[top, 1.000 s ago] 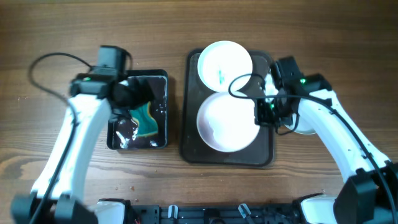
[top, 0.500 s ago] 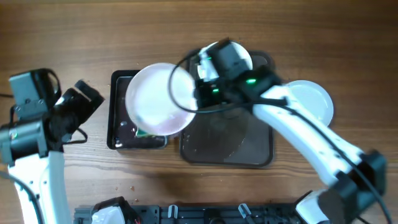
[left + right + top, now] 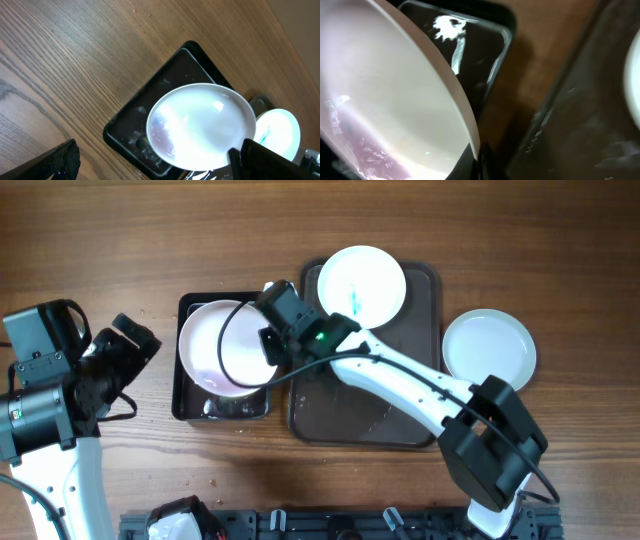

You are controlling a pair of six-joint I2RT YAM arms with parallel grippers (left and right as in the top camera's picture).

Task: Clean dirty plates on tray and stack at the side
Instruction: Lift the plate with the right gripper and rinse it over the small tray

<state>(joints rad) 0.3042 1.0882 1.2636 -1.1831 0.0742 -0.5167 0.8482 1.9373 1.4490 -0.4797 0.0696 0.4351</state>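
My right gripper (image 3: 265, 348) is shut on the rim of a white plate (image 3: 215, 345) and holds it over the black wash tub (image 3: 185, 405). The plate fills the left part of the right wrist view (image 3: 390, 100), with the finger at its edge (image 3: 481, 159). It also shows in the left wrist view (image 3: 200, 125) above the tub (image 3: 130, 125). A second white plate with a teal smear (image 3: 361, 282) lies at the back of the dark tray (image 3: 360, 415). A clean white plate (image 3: 488, 350) sits on the table right of the tray. My left gripper (image 3: 128, 352) is open and empty, left of the tub.
The tub holds water and foam. The tray's near half is bare and wet. Wood table lies all around. Black rails run along the front edge (image 3: 330, 525).
My right gripper has carried the plate further left over the tub. The left arm has moved to the left of the tub, gripper open.
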